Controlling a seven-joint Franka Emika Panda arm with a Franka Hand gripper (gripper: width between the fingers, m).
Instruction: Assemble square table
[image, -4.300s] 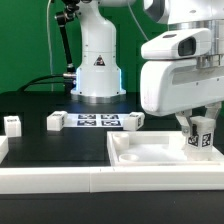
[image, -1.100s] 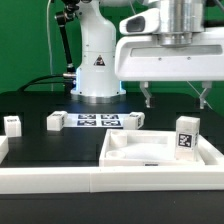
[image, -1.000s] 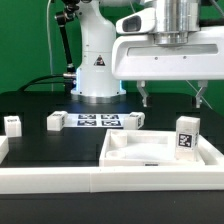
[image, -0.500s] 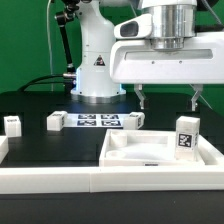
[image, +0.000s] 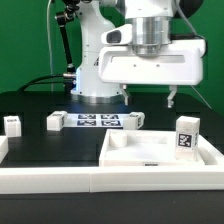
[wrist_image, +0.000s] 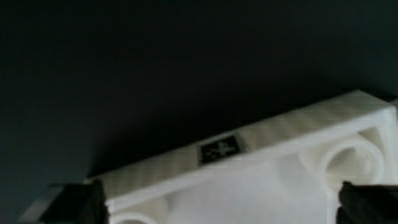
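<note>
The white square table top (image: 160, 152) lies on the black table at the exterior view's right, rim up. One white tagged leg (image: 186, 136) stands upright in its right corner. My gripper (image: 148, 100) hangs open and empty above the top's far edge, fingers spread wide. Three loose legs lie behind: one (image: 13, 124) at far left, one (image: 57, 120) left of the marker board, one (image: 132, 120) right of it. The wrist view shows the top's tagged rim (wrist_image: 267, 145) and screw holes below my open gripper (wrist_image: 217, 205).
The marker board (image: 95, 120) lies flat behind the top. A long white rail (image: 60, 180) runs along the front edge. The robot base (image: 97, 70) stands at the back, with a cable on its left.
The gripper let go of the leg, now standing in the top's right corner, rose, and has moved toward the exterior view's left over the last second.
</note>
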